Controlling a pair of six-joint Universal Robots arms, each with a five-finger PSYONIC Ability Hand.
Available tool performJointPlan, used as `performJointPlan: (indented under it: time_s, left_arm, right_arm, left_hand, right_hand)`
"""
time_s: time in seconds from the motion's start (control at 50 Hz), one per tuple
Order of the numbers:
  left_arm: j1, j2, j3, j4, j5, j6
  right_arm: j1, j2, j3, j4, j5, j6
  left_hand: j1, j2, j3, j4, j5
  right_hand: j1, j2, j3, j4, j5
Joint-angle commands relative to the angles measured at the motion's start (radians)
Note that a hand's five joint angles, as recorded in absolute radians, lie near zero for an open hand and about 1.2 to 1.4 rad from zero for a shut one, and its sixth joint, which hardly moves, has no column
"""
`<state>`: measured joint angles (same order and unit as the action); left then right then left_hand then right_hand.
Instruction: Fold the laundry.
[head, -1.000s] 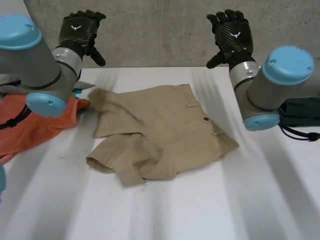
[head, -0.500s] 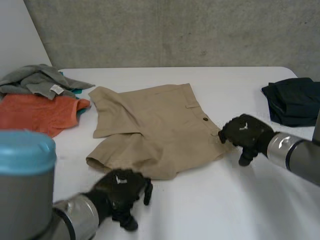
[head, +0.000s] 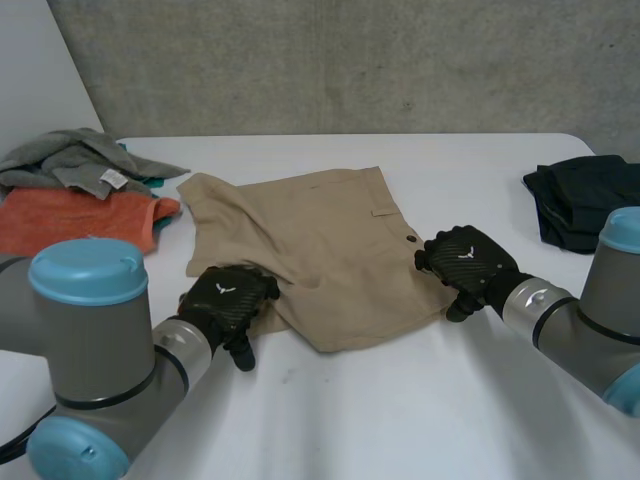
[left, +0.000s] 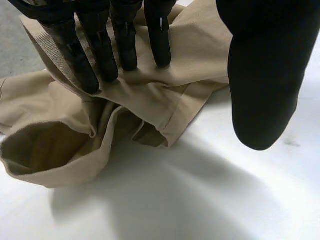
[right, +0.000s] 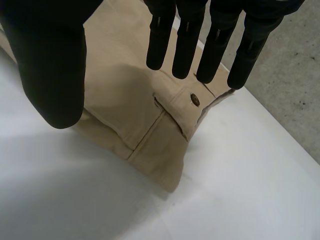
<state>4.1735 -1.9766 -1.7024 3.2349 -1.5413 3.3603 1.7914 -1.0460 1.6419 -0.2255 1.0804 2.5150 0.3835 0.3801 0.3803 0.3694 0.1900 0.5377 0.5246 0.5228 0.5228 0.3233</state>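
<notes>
In the head view, tan shorts (head: 320, 250) are being flanked on the white desk (head: 400, 420): the left hand (head: 228, 298) is being laid on the crumpled leg end, and the right hand (head: 465, 258) is being held at the opposite edge. This placing is likely meant to secure both ends for a fold. Beyond the left hand, orange and grey clothes (head: 80, 215) are being kept in a loose heap; beyond the right hand, a dark folded garment (head: 585, 200) is being stored.

In the left wrist view, straight fingers (left: 125, 45) are being rested on the woven cotton, the thumb (left: 265, 85) being held apart above bare desk, so nothing is being gripped. Under the fingertips the stitched hem (left: 45, 160) is being left gaping and bunched.

In the right wrist view, the fingers (right: 187, 40) are being held straight and spread from the thumb (right: 52, 65), just above the cloth, with a small brown button (right: 195, 100) lying at the fingertips beside a flat seamed pocket.
</notes>
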Motion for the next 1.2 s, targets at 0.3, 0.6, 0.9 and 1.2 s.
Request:
performJointPlan:
  time_s: [0.3,0.6,0.9,1.2]
  left_arm:
    - [-0.026,-0.225,0.245,0.052,-0.017,0.324]
    - [-0.013,-0.269,0.28,0.051,-0.017,0.327]
    - [0.016,0.076,0.086,-0.045,-0.014,0.206]
    - [0.151,0.577,-0.244,-0.486,0.252,0.145]
  right_arm:
    - [0.054,0.086,-0.073,-0.026,0.064,0.015]
    - [0.063,0.106,-0.099,-0.032,0.101,0.033]
    - [0.028,0.003,-0.12,0.19,0.093,-0.007]
    - [-0.064,-0.415,0.041,0.76,0.128,-0.347]
  left_hand:
    - [0.358,0.362,0.361,0.372,0.377]
    - [0.774,0.778,0.777,0.788,0.793]
    - [1.013,1.016,1.016,1.027,1.032]
    - [1.013,1.016,1.016,1.027,1.032]
  right_hand:
    - [0.388,0.401,0.403,0.403,0.428]
    - [0.593,0.606,0.608,0.608,0.633]
    - [0.859,0.872,0.873,0.873,0.898]
    - [0.859,0.872,0.873,0.873,0.898]
